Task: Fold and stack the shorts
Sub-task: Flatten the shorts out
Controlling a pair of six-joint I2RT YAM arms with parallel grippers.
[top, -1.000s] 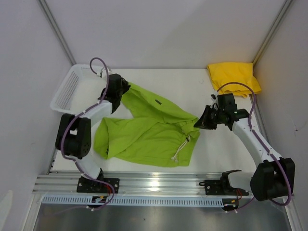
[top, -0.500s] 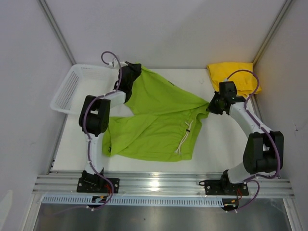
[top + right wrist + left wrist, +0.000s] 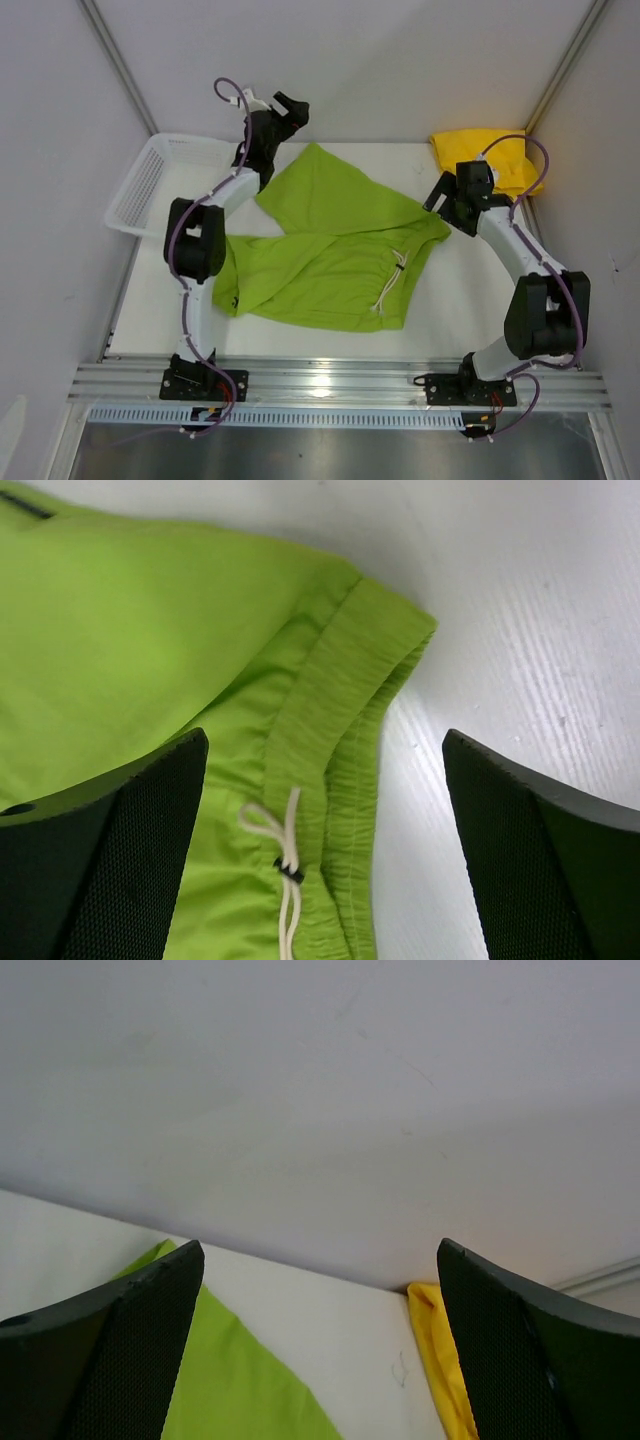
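A white tabletop (image 3: 450,300) fills the booth, closed in by pale grey walls (image 3: 350,60). Across its centre sprawls the lime green pair of soft cloth shorts (image 3: 330,260). One leg reaches toward 12 o'clock and the other toward 9 o'clock. The gathered waistband lies at the 3 o'clock side, with its white drawstring (image 3: 392,290) on top. A white plastic mesh basket (image 3: 140,185) sits at 10 o'clock. The bright yellow cloth shorts (image 3: 490,160) lie folded in the 2 o'clock corner, well apart from the green pair.

The step in hand looks like laying the green pair flat before its first fold. To do it well, the wrinkles should be smoothed out and the two legs brought into line. The corners should be pinched at the hem and waistband, so the cloth folds leg onto leg without dragging.

The left gripper (image 3: 290,108) is lifted at 12 o'clock, facing the back wall. Its fingers are spread wide, with nothing between them. The right gripper (image 3: 440,190) hangs at 2 o'clock over the waistband corner. It is equally wide open, grasps nothing, and appears clear of the cloth.
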